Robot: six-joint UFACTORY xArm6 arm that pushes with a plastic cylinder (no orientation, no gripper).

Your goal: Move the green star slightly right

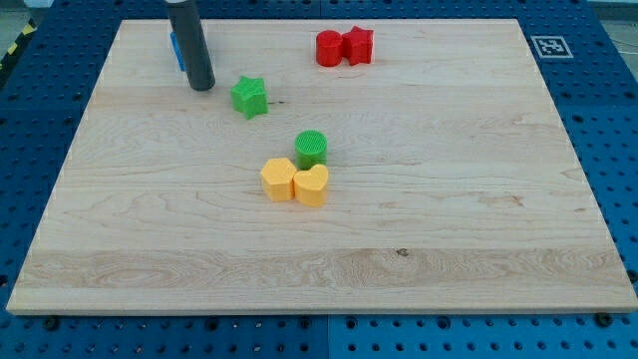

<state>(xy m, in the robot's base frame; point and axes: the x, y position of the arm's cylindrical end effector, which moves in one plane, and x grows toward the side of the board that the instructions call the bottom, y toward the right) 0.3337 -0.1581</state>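
Note:
The green star (249, 97) lies on the wooden board (449, 199) in the upper left part of the view. My tip (201, 87) stands on the board just left of the star, a small gap apart from it. The dark rod rises from the tip to the view's top edge.
A blue block (175, 50) sits behind the rod, mostly hidden. A red cylinder (329, 49) and a red star (358, 45) touch near the view's top. A green cylinder (311, 149) stands above a yellow hexagon (278, 180) and a yellow heart (312, 185) at the centre.

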